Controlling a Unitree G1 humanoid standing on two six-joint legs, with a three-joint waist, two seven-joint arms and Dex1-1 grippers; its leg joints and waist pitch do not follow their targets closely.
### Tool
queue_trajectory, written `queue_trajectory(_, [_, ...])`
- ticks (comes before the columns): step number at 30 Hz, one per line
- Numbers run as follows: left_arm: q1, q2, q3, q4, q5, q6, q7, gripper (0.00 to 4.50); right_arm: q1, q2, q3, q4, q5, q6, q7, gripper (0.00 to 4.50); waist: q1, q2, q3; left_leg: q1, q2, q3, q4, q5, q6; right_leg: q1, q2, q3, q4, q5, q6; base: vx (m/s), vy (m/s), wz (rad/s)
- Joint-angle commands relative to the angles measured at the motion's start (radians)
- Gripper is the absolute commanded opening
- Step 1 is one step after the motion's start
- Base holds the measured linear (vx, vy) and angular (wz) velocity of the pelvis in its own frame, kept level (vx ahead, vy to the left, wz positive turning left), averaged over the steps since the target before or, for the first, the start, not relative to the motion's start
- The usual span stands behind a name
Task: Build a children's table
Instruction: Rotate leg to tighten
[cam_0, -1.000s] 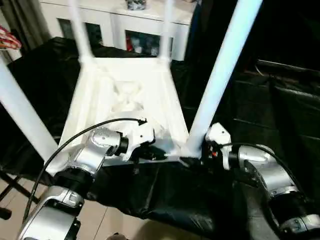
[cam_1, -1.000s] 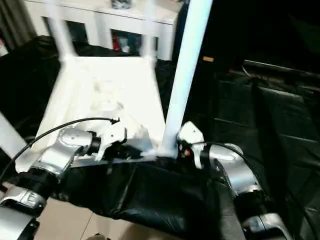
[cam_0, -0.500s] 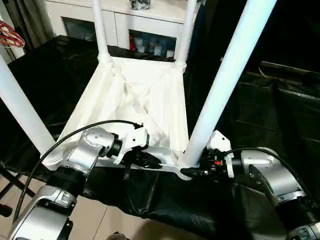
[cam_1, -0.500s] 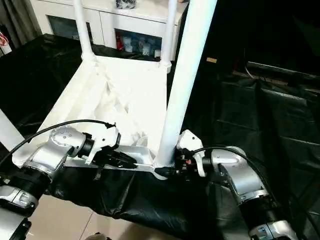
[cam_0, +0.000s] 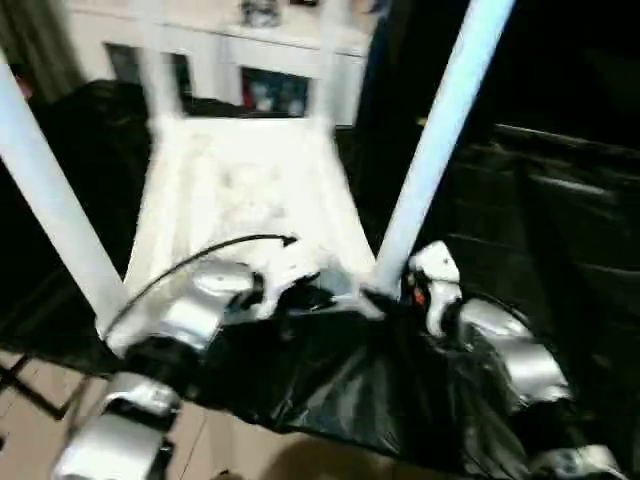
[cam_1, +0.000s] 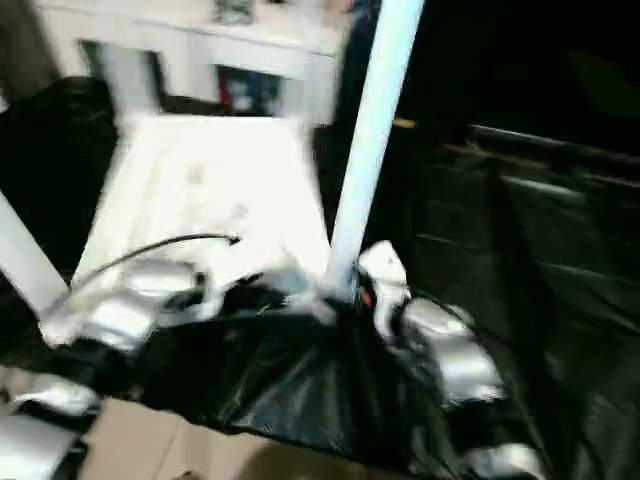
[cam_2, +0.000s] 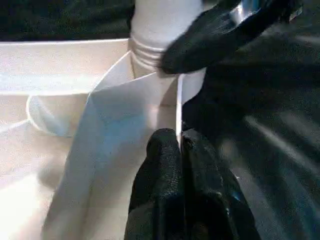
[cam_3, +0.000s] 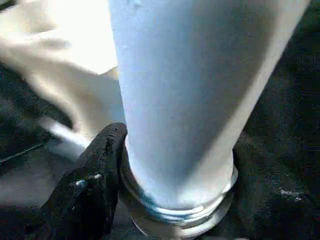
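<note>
Left eye view: the children's table (cam_0: 245, 190) lies upside down on a black cover (cam_0: 340, 390), underside up, legs rising; the near right leg (cam_0: 432, 150) stands in its corner socket between the two arms; the left pincer (cam_0: 312, 296) sits at the near rim of the top, the right pincer (cam_0: 385, 297) at the foot of that leg. Right eye view: the same layout; a white cabinet (cam_1: 215, 50) stands at the far side. Left wrist view: the left pincer's fingers (cam_2: 167, 165) are pressed together on the thin rim wall (cam_2: 178, 107) of the top; a finger of the right pincer lies against the threaded base of the leg. Right wrist view: one finger (cam_3: 92, 175) touches the leg's base collar; the other is hidden, so the jaws stand apart around the leg and a firm clamp cannot be confirmed. Risk: a loose hold would slip on the smooth taper while turning; a tilted leg could cross-thread; a slipping rim grip would let the top rotate.
</note>
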Motion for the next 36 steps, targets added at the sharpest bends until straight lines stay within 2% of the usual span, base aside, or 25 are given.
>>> queue_trajectory(1, [-0.031, -0.090, -0.052, -0.014, -0.011, 0.004, 0.030, 0.00, -0.021, 0.072, 0.081, 0.041, -0.017, 0.030, -0.044, 2.73, -0.001, 0.002, -0.046, 0.002, 0.019, -0.017, -0.077, -0.409, -0.027, 0.029, -0.059, 0.029, -0.105, -0.586, -0.073, 0.000, 0.000, 0.00])
queue_trajectory(3, [-0.037, -0.130, -0.060, -0.008, 0.009, 0.027, 0.095, 0.00, -0.059, 0.133, 0.055, 0.093, -0.017, 0.030, -0.139, 2.73, -0.011, 0.007, -0.048, 0.011, 0.017, -0.017, -0.074, -0.428, -0.026, 0.020, -0.055, 0.029, -0.109, -0.574, -0.082, 0.000, 0.000, 0.00])
queue_trajectory(4, [-0.039, -0.149, -0.064, -0.005, 0.023, 0.035, 0.127, 0.00, -0.080, 0.155, 0.060, 0.119, -0.028, 0.010, -0.164, 2.73, -0.011, 0.007, -0.049, 0.010, 0.017, -0.017, -0.074, -0.424, -0.023, 0.022, -0.054, 0.029, -0.108, -0.558, -0.086, 0.000, 0.000, 0.00])
queue_trajectory(5, [-0.039, -0.151, -0.065, -0.005, 0.024, 0.036, 0.129, 0.00, -0.082, 0.156, 0.061, 0.121, -0.029, 0.008, -0.165, 2.73, -0.016, 0.007, -0.047, 0.004, 0.018, -0.017, -0.077, -0.423, -0.020, 0.025, -0.051, 0.029, -0.104, -0.528, -0.094, 0.000, 0.000, 0.00])
queue_trajectory(7, [-0.039, -0.158, -0.065, -0.006, 0.029, 0.039, 0.138, 0.00, -0.090, 0.164, 0.065, 0.131, -0.036, -0.007, -0.169, 2.73, -0.014, 0.007, -0.049, 0.006, 0.018, -0.015, -0.076, -0.425, -0.012, 0.025, -0.051, 0.031, -0.103, -0.507, -0.098, 0.000, 0.000, 0.00])
queue_trajectory(9, [-0.034, -0.163, -0.064, -0.016, 0.033, 0.043, 0.136, 0.00, -0.105, 0.181, 0.067, 0.148, -0.043, -0.049, -0.148, 3.29, -0.014, 0.006, -0.050, 0.001, 0.019, -0.014, -0.077, -0.409, -0.007, 0.028, -0.052, 0.033, -0.097, -0.469, -0.112, 0.000, 0.000, 0.00])
queue_trajectory(11, [-0.031, -0.152, -0.069, -0.023, 0.034, 0.041, 0.127, 0.00, -0.104, 0.183, 0.061, 0.144, -0.030, -0.046, -0.121, 3.42, -0.014, 0.005, -0.049, -0.001, 0.020, -0.013, -0.078, -0.400, -0.004, 0.029, -0.050, 0.035, -0.095, -0.448, -0.120, 0.000, 0.000, 0.00])
queue_trajectory(16, [-0.008, -0.096, -0.071, -0.053, 0.020, 0.041, 0.061, 0.00, -0.079, 0.113, 0.089, 0.118, -0.041, -0.065, -0.047, 3.85, -0.012, 0.007, -0.053, -0.001, 0.021, -0.008, -0.076, -0.370, 0.004, 0.034, -0.050, 0.039, -0.085, -0.369, -0.149, 0.000, 0.000, 0.00])
queue_trajectory(17, [-0.008, -0.096, -0.071, -0.053, 0.020, 0.041, 0.061, 0.00, -0.079, 0.113, 0.089, 0.118, -0.041, -0.065, -0.047, 3.85, -0.011, 0.007, -0.054, -0.002, 0.022, -0.008, -0.076, -0.359, 0.006, 0.035, -0.050, 0.040, -0.083, -0.348, -0.156, 0.000, 0.000, 0.00])
queue_trajectory(18, [0.000, -0.073, -0.069, -0.063, 0.010, 0.034, 0.026, 0.00, -0.071, 0.080, 0.095, 0.106, -0.033, -0.066, 0.006, 3.85, -0.009, 0.007, -0.055, -0.001, 0.022, -0.005, -0.074, -0.331, 0.015, 0.038, -0.048, 0.041, -0.077, -0.288, -0.177, 0.000, 0.000, 0.00])
queue_trajectory(24, [0.018, -0.009, -0.062, -0.090, -0.031, -0.002, -0.100, 0.00, -0.045, -0.031, 0.122, 0.057, -0.010, -0.107, 0.245, 3.85, 0.001, 0.007, -0.058, -0.005, 0.023, 0.000, -0.069, -0.246, 0.051, 0.049, -0.048, 0.042, -0.064, -0.186, -0.211, 0.009, -0.003, 0.01])
queue_trajectory(27, [0.020, 0.015, -0.061, -0.092, -0.039, -0.028, -0.140, 0.00, -0.039, -0.067, 0.128, 0.032, 0.006, -0.104, 0.326, 3.85, 0.005, 0.008, -0.056, -0.002, 0.025, 0.000, -0.071, -0.257, 0.048, 0.048, -0.047, 0.040, -0.067, -0.209, -0.214, 0.000, 0.000, 0.00])
queue_trajectory(31, [0.019, 0.050, -0.049, -0.095, -0.063, -0.050, -0.200, 0.00, -0.019, -0.130, 0.154, -0.027, 0.039, -0.088, 0.458, 3.85, 0.017, 0.009, -0.052, 0.007, 0.028, 0.001, -0.073, -0.307, 0.037, 0.039, -0.048, 0.044, -0.071, -0.261, -0.208, 0.000, 0.000, 0.00])
queue_trajectory(34, [0.017, 0.070, -0.043, -0.095, -0.078, -0.055, -0.232, 0.00, -0.006, -0.159, 0.166, -0.060, 0.058, -0.073, 0.524, 3.85, 0.020, 0.010, -0.051, 0.006, 0.029, -0.001, -0.075, -0.320, 0.028, 0.041, -0.047, 0.043, -0.070, -0.276, -0.206, 0.000, 0.000, 0.00])
queue_trajectory(36, [0.015, 0.104, -0.035, -0.093, -0.096, -0.059, -0.293, 0.00, 0.017, -0.196, 0.185, -0.106, 0.072, -0.075, 0.602, 3.85, 0.027, 0.009, -0.053, 0.004, 0.030, 0.001, -0.073, -0.301, 0.033, 0.043, -0.048, 0.044, -0.066, -0.250, -0.206, 0.000, 0.000, 0.00])
